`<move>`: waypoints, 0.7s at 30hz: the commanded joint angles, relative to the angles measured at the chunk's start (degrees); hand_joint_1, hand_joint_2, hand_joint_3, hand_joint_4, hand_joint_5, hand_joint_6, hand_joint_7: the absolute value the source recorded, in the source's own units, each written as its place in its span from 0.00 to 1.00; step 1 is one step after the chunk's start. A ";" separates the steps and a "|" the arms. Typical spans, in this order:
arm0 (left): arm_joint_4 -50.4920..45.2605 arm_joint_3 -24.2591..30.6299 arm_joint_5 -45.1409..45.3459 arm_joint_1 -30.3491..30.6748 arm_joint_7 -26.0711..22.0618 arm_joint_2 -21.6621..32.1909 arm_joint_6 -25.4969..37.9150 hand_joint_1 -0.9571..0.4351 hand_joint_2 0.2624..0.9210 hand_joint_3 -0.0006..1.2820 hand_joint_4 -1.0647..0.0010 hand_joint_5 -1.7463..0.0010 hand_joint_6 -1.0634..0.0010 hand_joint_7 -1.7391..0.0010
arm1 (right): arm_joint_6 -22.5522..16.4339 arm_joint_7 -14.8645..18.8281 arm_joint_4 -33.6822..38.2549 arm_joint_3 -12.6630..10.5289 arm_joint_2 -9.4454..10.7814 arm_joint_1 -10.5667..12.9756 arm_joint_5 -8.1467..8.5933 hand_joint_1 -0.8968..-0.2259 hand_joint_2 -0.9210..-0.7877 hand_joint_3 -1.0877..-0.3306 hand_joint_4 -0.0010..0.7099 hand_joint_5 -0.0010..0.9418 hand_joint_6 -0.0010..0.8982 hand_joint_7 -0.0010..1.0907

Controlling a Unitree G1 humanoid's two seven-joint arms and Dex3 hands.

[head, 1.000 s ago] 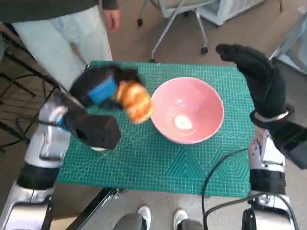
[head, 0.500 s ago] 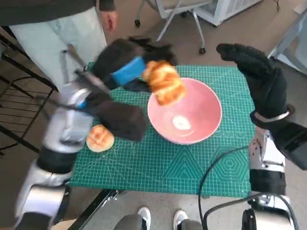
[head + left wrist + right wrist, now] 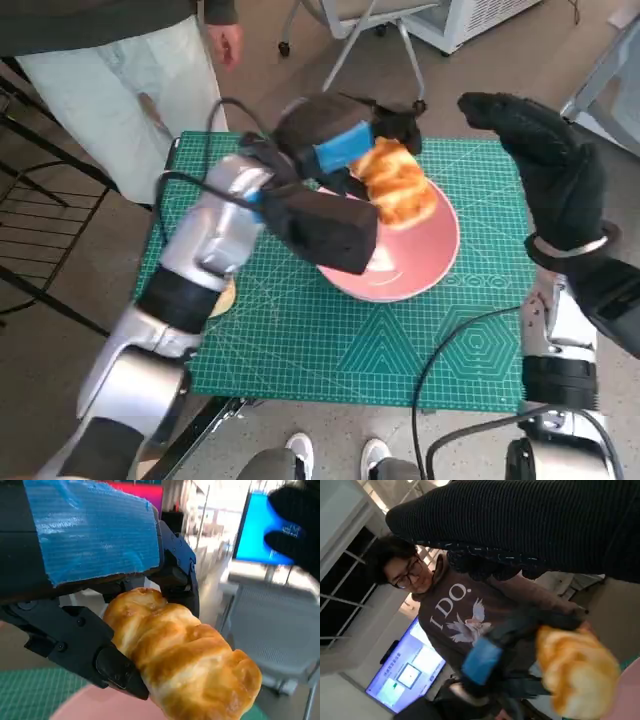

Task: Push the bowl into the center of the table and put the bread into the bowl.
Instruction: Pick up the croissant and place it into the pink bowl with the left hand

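1. Left hand (image 3: 335,140): black, blue tape on its back, raised over the far rim of the bowl. Its fingers (image 3: 117,667) grip 1 end of the bread; the rest of the loaf juts out unsupported.

2. Bread (image 3: 398,185): golden, twisted loaf, held in the air above the bowl's far side, not yet inside it. The left wrist view shows the hold on 1 end only.

3. Bowl (image 3: 435,255): pink, standing near the middle of the table, partly hidden by the left forearm. A small pale patch shows on its inner floor; whether object or reflection cannot be told.

4. Right hand (image 3: 545,165): gloved, raised beside the table's right edge, well apart from the bowl, holding nothing, fingers extended and not closed.

5. Table (image 3: 330,345): topped by a green cutting mat. A second bun (image 3: 224,296) lies on the mat under the left forearm, mostly hidden.

6. Person (image 3: 120,75): standing at the far left corner of the table.

Risks, as judged:
- Release too near the far rim could let the bread tip out onto the mat.
- The end-only grip may let the loaf pivot or slip early.
- The forearm, low over the bowl, could knock it off centre.
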 commanded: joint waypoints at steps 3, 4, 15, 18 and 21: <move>7.06 -1.97 0.75 -2.44 1.21 -1.62 -2.52 0.69 1.00 0.04 0.34 0.33 0.39 0.35 | 0.38 0.12 -0.36 -0.39 -0.28 1.84 -0.19 0.31 0.00 0.49 0.21 0.01 0.01 0.41; 8.14 -2.19 0.76 -2.56 1.13 -1.83 -2.83 0.69 1.00 0.04 0.34 0.33 0.39 0.35 | 0.38 0.01 -0.40 -0.46 -0.32 1.89 -0.25 0.31 0.00 0.49 0.21 0.01 0.01 0.41; 16.98 -2.19 -1.49 -3.71 -2.27 -2.71 -8.30 0.68 0.97 0.13 0.50 0.37 0.59 0.33 | 0.47 -0.61 -0.91 -0.82 -0.37 2.39 -0.72 0.31 0.00 0.51 0.21 0.01 0.02 0.41; 17.50 -1.43 -3.06 -3.74 -4.72 -2.18 -8.54 0.63 0.90 0.06 0.71 0.83 0.66 0.77 | 0.55 -0.91 -1.11 -0.81 -0.27 2.44 -0.98 0.31 0.00 0.51 0.21 0.01 0.02 0.41; 16.34 -0.67 -4.15 -3.39 -6.75 -1.54 -8.02 0.58 0.88 0.02 0.82 0.94 0.71 0.91 | 0.54 -1.13 -1.13 -0.77 -0.19 2.49 -1.14 0.31 0.00 0.51 0.22 0.01 0.03 0.40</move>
